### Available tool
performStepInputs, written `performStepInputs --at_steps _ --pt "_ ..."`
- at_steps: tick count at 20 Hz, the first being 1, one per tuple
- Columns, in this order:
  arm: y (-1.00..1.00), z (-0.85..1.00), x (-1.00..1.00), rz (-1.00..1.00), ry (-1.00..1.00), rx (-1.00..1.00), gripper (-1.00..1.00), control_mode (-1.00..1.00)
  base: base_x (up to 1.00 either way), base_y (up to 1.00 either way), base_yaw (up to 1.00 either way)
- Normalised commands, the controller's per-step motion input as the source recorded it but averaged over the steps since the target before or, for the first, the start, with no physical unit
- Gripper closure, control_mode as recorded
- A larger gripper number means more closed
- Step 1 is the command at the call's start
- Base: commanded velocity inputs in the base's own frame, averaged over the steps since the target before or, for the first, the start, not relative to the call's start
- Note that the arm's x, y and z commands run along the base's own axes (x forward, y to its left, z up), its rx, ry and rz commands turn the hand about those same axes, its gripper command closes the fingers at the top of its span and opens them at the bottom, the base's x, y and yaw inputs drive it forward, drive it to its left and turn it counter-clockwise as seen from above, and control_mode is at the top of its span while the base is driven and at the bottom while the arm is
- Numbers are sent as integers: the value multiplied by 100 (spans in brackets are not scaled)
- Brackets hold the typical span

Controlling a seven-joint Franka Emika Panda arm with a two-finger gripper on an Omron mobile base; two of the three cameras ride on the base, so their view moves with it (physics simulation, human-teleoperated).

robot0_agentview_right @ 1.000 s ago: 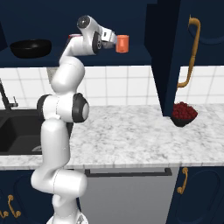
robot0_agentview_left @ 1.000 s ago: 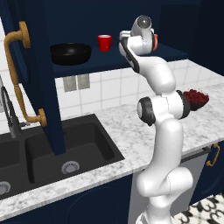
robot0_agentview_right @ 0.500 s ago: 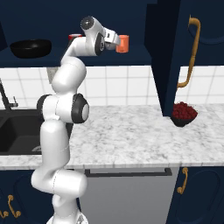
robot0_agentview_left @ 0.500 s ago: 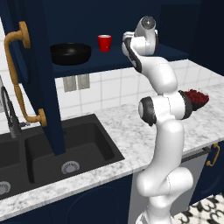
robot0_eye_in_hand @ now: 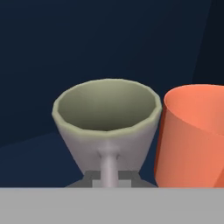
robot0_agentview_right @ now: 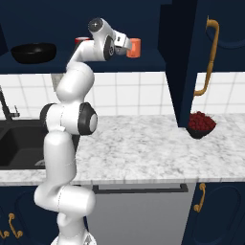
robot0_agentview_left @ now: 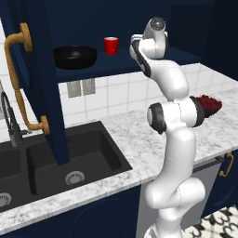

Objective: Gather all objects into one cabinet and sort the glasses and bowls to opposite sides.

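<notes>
You have the end effector pinched on the pale grey cup's handle, inside the cabinet by the shelf's right end, just beside the orange mug; cup looks light, rigid, smooth; grip the handle.
</notes>
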Motion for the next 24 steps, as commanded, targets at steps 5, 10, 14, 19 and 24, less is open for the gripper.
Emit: performStepInputs --at_steps 5,10,14,19,24 --pt "0 -4 0 0 1 0 -100 -100 0 0 0" --pt "2 0 -12 0 0 0 -100 -100 0 0 0" --pt "6 0 -39 0 0 0 -100 -100 0 0 0" --pt "30 -4 -64 0 0 0 -100 -100 0 0 0" --pt "60 -8 -47 0 -1 0 -100 -100 0 0 0"
